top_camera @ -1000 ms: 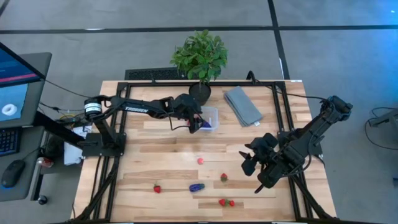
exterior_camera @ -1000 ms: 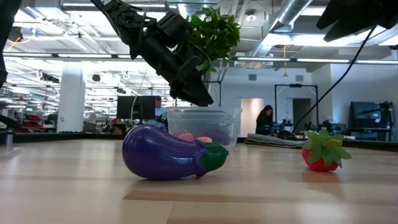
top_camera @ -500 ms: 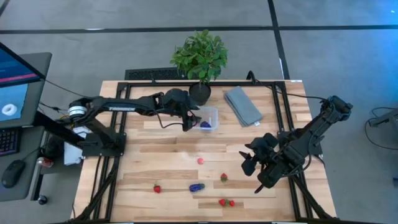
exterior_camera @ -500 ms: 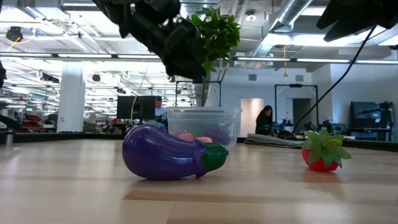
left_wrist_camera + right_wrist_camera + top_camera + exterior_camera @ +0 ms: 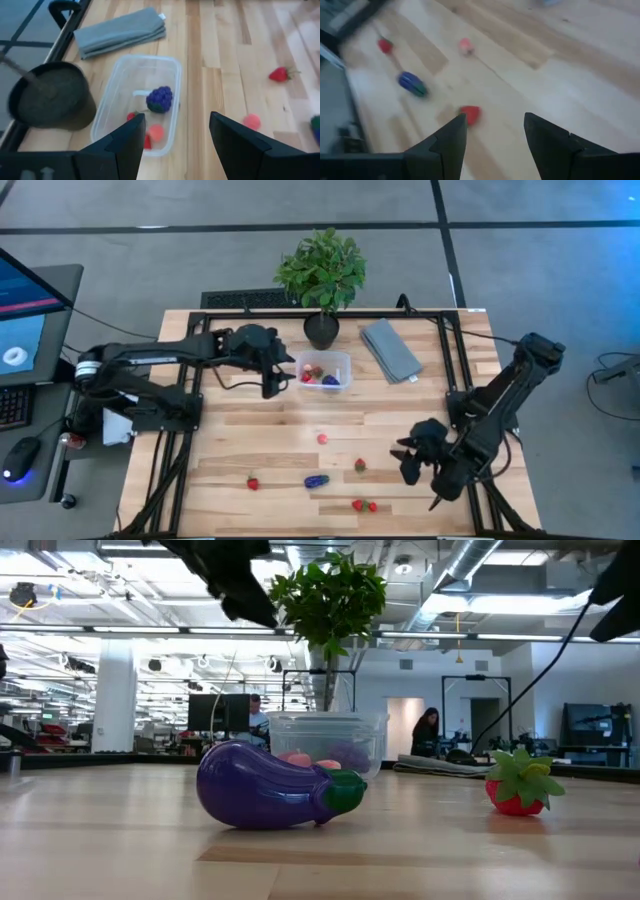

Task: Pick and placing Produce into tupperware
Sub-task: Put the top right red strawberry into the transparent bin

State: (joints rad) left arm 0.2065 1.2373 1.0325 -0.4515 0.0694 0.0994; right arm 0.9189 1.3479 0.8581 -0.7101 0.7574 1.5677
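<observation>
The left gripper (image 5: pixel 268 380) hangs above the desk (image 5: pixel 250 430) just beside the clear tub (image 5: pixel 325 369), fingers parted and empty. The tub stands near the plant pot (image 5: pixel 321 328) and holds a purple grape bunch (image 5: pixel 159 99) and what look like red pieces. The right gripper (image 5: pixel 412 460) hovers over the desk's right side, fingers apart, empty. A purple eggplant (image 5: pixel 317 480) and strawberries (image 5: pixel 360 465) lie loose on the desk.

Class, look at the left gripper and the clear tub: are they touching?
Apart. In the high view, bare table shows between the left gripper and the tub; the left wrist view shows open, empty fingers short of it.
</observation>
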